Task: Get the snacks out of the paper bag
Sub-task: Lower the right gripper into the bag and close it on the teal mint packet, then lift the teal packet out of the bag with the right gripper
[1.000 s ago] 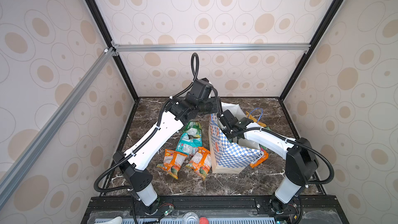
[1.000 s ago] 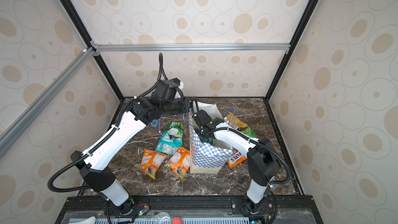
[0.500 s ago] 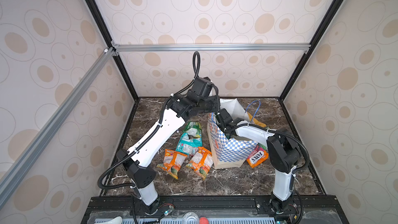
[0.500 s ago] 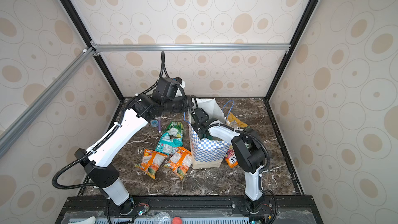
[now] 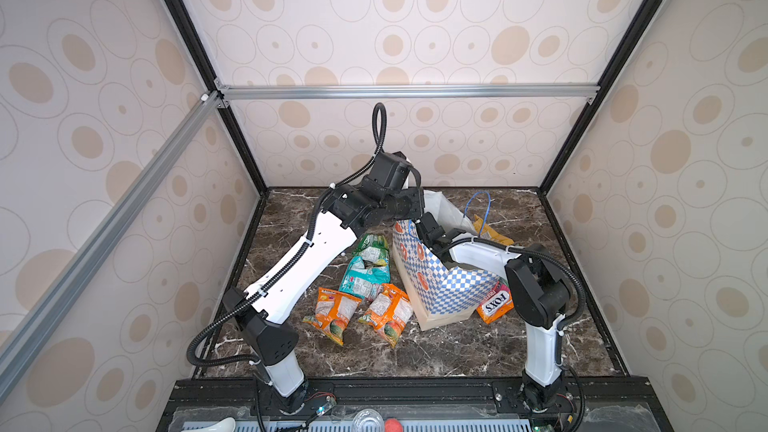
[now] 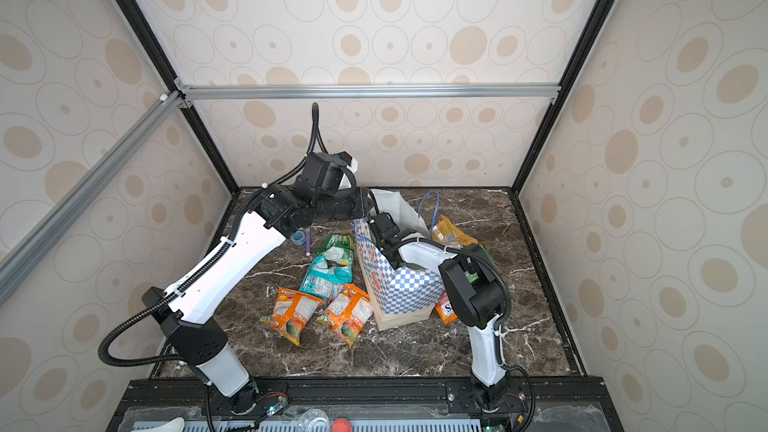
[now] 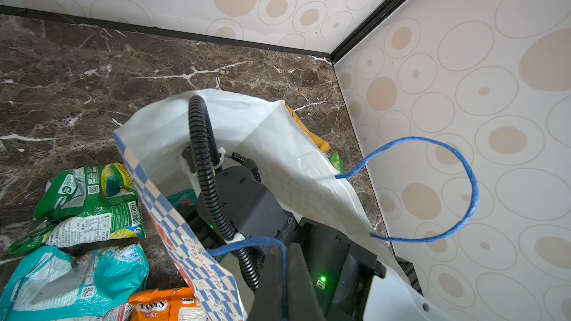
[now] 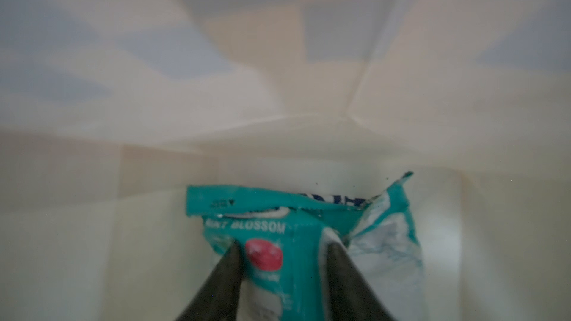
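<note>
The bag (image 5: 440, 284) stands open on the tabletop (image 5: 415, 351). At its rim's 11 o'clock in both top views, the left pincer (image 7: 286, 253) is clenched on the bag's near cord (image 7: 247, 243). The right pincer (image 8: 283, 247), deep inside the bag, is grasping a teal packet (image 8: 268, 226) marked "BLOSSOM", one finger on each side. Outside, from the bag's 10 to 7 o'clock, lie a green snack (image 5: 372, 247), a teal snack (image 5: 365, 276) and two orange snacks (image 5: 334, 313). The FOX'S packet (image 5: 494, 303) lies just beside the bag at 4 o'clock, and a yellow packet (image 5: 492, 234) at 1 o'clock.
</note>
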Robot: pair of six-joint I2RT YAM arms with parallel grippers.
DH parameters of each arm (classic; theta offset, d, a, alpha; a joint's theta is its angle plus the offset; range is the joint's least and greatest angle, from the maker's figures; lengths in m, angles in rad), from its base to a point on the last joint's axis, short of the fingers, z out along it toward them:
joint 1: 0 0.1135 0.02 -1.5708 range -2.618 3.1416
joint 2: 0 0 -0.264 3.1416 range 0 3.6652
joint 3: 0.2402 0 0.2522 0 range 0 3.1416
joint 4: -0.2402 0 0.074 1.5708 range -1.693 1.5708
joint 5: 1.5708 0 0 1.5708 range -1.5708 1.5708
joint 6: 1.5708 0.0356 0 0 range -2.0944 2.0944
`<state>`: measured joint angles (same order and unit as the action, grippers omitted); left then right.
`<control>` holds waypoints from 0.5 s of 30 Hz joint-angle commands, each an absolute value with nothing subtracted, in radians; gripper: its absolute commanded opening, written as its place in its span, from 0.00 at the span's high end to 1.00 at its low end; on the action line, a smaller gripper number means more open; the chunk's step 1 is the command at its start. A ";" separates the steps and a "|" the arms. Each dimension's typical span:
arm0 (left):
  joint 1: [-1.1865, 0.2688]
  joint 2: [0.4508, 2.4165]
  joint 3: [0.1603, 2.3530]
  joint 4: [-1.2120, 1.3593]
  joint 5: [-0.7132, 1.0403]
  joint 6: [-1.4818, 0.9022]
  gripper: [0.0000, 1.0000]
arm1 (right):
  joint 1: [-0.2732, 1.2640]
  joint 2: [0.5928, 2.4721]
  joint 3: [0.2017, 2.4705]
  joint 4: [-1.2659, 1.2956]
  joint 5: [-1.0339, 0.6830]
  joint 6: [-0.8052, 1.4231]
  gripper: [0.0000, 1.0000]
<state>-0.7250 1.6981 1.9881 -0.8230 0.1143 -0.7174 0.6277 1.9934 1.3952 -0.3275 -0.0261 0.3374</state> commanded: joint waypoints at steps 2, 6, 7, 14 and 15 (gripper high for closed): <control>-0.728 1.680 2.003 -0.811 0.105 -0.706 1.00 | 0.632 1.988 1.404 -0.426 -0.061 0.339 0.84; -0.726 1.677 1.999 -0.825 0.078 -0.702 1.00 | 0.629 1.931 1.428 -0.468 -0.046 0.320 0.97; -0.726 1.677 1.999 -0.829 0.070 -0.698 0.98 | 0.626 1.914 1.442 -0.490 -0.039 0.316 0.99; -0.703 1.674 1.999 -0.847 0.034 -0.684 0.79 | 0.615 1.775 1.498 -0.558 -0.021 0.292 1.00; -0.698 1.673 1.996 -0.846 0.035 -0.683 0.77 | 0.614 1.761 1.504 -0.563 -0.023 0.291 1.00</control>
